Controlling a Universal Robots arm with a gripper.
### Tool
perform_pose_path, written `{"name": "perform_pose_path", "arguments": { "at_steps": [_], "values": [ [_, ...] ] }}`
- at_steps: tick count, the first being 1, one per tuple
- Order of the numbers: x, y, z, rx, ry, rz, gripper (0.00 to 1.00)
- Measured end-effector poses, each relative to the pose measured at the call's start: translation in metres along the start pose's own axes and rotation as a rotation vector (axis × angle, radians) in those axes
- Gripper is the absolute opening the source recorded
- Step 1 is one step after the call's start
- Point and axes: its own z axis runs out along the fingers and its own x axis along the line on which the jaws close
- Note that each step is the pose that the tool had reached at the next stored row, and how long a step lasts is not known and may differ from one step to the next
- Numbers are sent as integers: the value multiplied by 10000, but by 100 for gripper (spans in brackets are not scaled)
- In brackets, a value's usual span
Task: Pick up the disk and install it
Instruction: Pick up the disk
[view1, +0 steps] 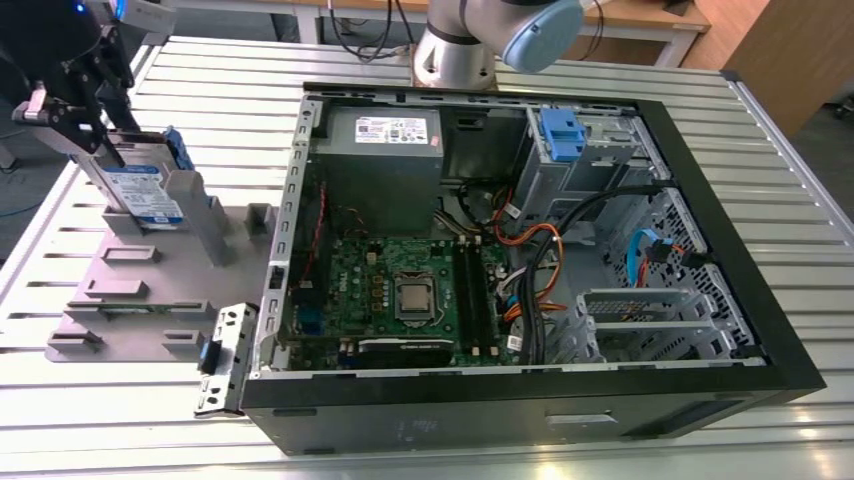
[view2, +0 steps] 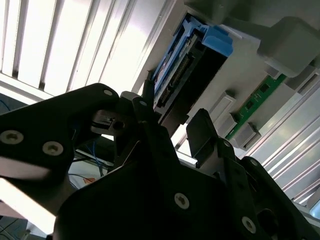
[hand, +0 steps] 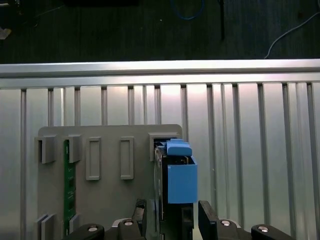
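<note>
Gripper (hand: 176, 216) sits over the disk (hand: 180, 177), straddling its near edge. We cannot tell whether it has closed on the disk or merely stands around it.

The disk stands upright on edge in a slot at one end of the grey fixture plate (hand: 105, 200), blue carrier handle showing, not yet lifted out.

We judge the step in hand to be the grasp for the pick-up. To do it well:
- centre on the disk's thickness;
- bear on the metal flanks, not the blue plastic, which we expect to flex;
- keep the pull in line with the slot so the carrier does not bind on the slot walls.

A green circuit board (hand: 66, 185) stands toward the fixture's other end, well apart from the disk.

Beyond the fixture, in the exterior view, the open computer case (view1: 534, 385) lies just beside it on the slatted table (view1: 801, 430). Another blue carrier (view1: 561, 135) sits on the case's side away from the fixture.
</note>
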Motion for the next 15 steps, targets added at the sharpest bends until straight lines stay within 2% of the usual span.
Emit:
{"name": "perform_pose_path", "arguments": {
  "at_steps": [15],
  "values": [
    [-7, -12, 24, 3, -2, -12, 53]
  ]
}}
